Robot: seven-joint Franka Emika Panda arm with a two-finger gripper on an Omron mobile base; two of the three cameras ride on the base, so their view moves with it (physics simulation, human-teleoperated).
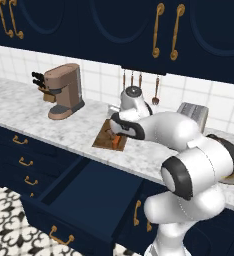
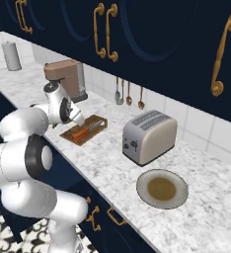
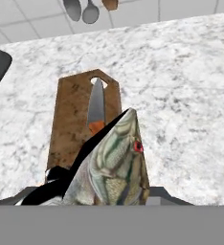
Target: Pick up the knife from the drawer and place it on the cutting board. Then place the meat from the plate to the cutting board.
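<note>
Our pincer point(image 3: 97, 191) grips the tan-grey fish-shaped meat point(image 3: 115, 162). Beyond it on the dark-brown wooden cutting board point(image 3: 71, 119) lies the orange-handled knife point(image 3: 96, 107); we hold the meat above for placing.

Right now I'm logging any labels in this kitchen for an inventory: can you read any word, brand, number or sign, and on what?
None: no readable text anywhere.
The toaster front has small dark controls, too small to read.
The coffee machine, cutting board and plate are unmarked.
</note>
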